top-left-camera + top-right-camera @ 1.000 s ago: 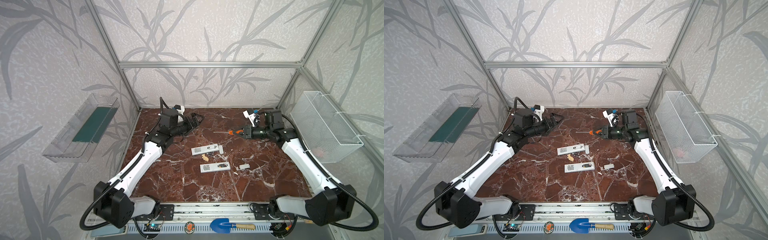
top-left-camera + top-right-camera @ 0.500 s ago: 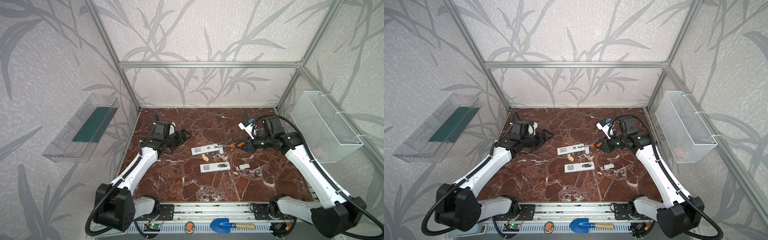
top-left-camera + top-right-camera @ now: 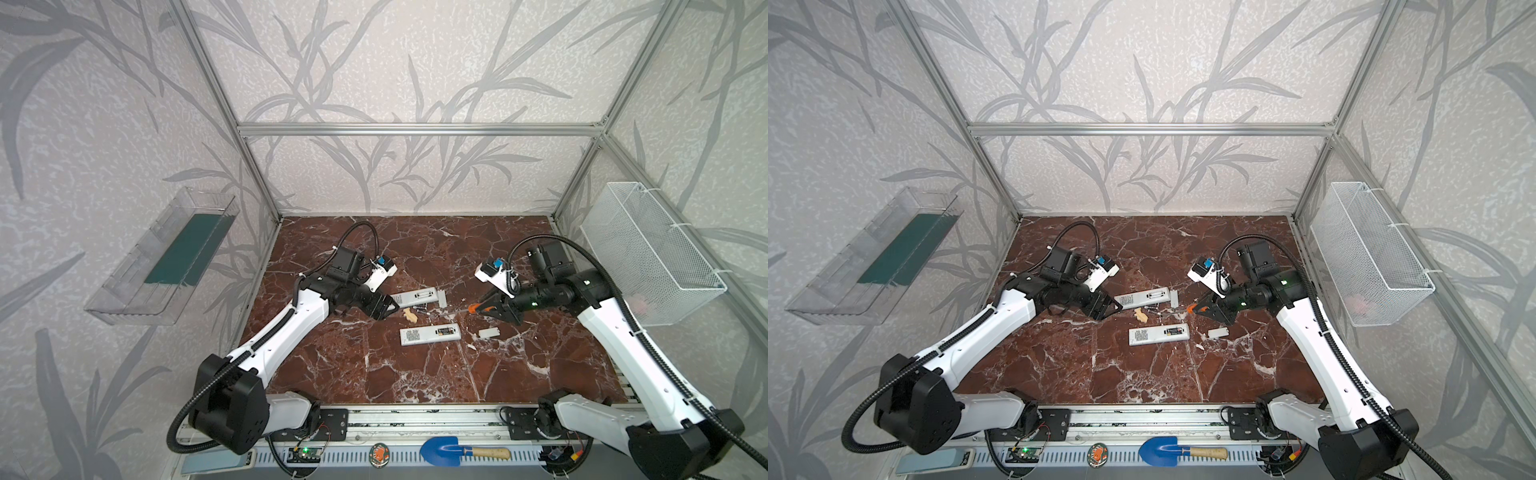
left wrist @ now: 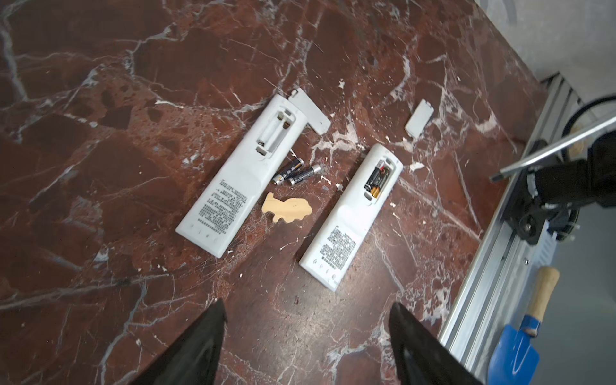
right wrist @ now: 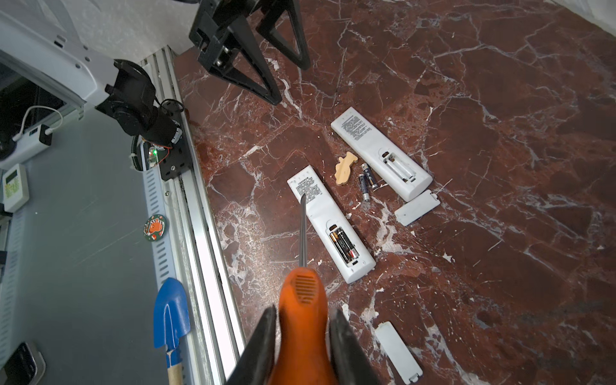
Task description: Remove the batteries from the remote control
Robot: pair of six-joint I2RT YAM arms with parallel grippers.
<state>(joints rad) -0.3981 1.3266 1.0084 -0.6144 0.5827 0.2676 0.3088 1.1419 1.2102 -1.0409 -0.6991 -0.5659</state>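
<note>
Left wrist view, left jaws apart above open marble [image 4: 300,320], right jaws clamped on screwdriver [image 5: 301,316]

— Where did the two top views sit?
— High over the front rail [image 3: 424,419], tilted down toward the back wall. They were far enough off to take in the whole desk [image 3: 374,374] and both arms, nearly alike.
— And the wrist cameras?
— Close in. The left one looked steeply down past the left gripper [image 4: 306,301]. The right one looked along the orange-handled screwdriver [image 5: 301,286] held in the right gripper [image 5: 303,310].
— What did they share?
— The remote with the empty bay [image 4: 233,180], the remote with cells in its bay [image 4: 346,220], the loose batteries [image 4: 304,175], the wooden cutout [image 4: 288,211] and a stretch of front rail.
</note>
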